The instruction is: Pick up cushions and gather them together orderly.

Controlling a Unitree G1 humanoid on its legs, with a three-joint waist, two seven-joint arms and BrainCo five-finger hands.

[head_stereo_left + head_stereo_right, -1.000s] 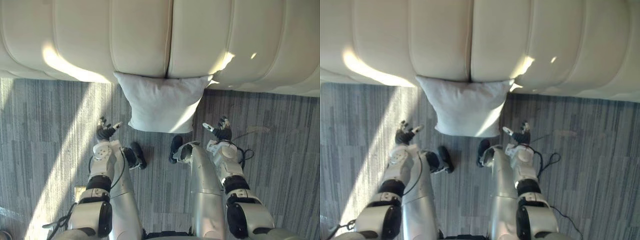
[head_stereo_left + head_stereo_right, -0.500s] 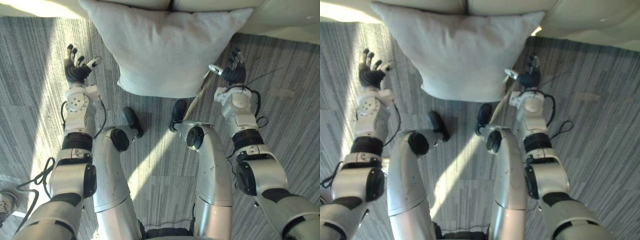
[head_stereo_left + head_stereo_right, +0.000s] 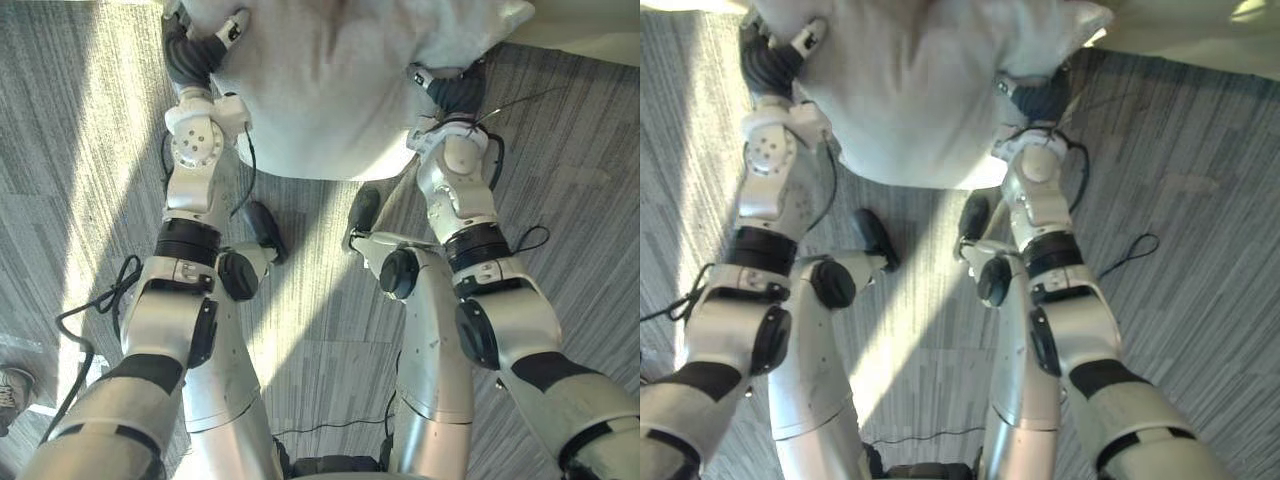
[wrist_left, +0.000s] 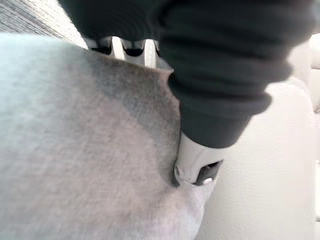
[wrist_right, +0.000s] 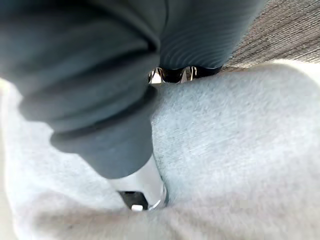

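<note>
In the left eye view, our left hand (image 3: 195, 55) grips one side of the grey cushion (image 3: 330, 90) and our right hand (image 3: 455, 90) grips the opposite side. The cushion spans between them, and the cream sofa (image 3: 590, 25) lies just beyond the right hand. In the left wrist view the thumb (image 4: 196, 162) dents the fabric while the fingers (image 4: 132, 47) reach behind the edge, so the hand is clamped on it. In the right wrist view that hand's thumb digs in likewise, pinching the cushion. We judge the lift goes best with both hands rising level and squeezing evenly, so the soft body neither sags nor slips.
</note>
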